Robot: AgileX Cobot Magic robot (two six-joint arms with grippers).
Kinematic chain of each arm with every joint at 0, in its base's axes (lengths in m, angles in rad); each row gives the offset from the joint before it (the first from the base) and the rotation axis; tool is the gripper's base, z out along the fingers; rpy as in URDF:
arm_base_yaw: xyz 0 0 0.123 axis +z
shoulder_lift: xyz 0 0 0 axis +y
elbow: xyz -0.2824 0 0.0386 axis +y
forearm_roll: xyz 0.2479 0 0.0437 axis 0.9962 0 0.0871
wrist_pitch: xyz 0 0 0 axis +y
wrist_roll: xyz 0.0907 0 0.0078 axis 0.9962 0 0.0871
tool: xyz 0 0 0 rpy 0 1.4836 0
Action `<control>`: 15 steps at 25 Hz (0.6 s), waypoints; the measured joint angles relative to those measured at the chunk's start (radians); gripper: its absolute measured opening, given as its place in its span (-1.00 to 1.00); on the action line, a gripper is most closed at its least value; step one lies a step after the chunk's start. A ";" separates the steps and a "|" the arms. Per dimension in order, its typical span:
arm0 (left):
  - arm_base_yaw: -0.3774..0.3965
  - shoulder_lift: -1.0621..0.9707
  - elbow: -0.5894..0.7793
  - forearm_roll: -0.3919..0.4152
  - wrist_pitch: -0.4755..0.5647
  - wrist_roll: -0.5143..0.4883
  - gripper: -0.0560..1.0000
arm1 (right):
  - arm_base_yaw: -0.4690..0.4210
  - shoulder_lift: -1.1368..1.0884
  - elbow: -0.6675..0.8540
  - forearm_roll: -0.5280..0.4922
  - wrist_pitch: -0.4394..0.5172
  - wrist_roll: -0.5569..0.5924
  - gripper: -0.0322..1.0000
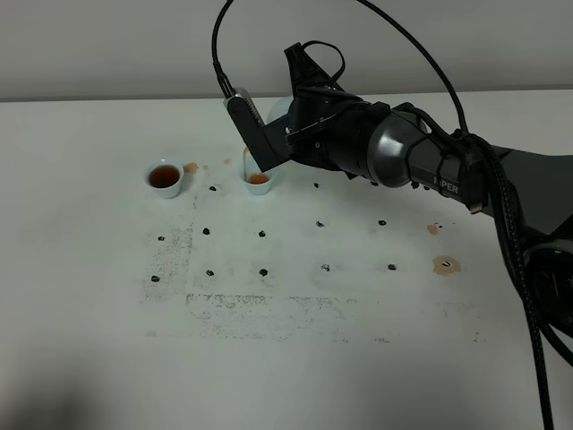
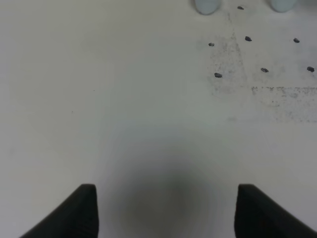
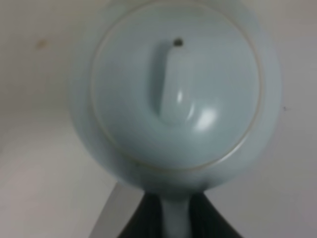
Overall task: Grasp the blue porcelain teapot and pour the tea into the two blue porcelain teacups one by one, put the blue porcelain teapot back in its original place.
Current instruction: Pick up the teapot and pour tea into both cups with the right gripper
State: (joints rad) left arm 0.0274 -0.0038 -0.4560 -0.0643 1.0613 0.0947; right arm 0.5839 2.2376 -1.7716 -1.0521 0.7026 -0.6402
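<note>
**Teapot tipped over a cup**

My right gripper is closed on the handle of the teapot. The teapot hangs tipped in the air just above one cup. Its line from handle to spout slants down: handle back at the arm, spout toward the left of the high view. There is tea in that cup. The other cup, off to the side, holds more. My left gripper is spread wide over the table.
</note>
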 joint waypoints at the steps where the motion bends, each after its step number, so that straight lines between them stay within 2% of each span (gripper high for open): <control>1: 0.000 0.000 0.000 0.000 0.000 0.000 0.24 | 0.000 0.000 0.000 -0.003 0.000 0.000 -0.78; 15: 0.000 0.000 0.000 0.000 0.000 0.000 0.24 | 0.000 0.000 0.000 -0.024 -0.005 0.000 -0.78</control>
State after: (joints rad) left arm 0.0274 -0.0038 -0.4560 -0.0643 1.0613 0.0947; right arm 0.5839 2.2376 -1.7716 -1.0765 0.6980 -0.6402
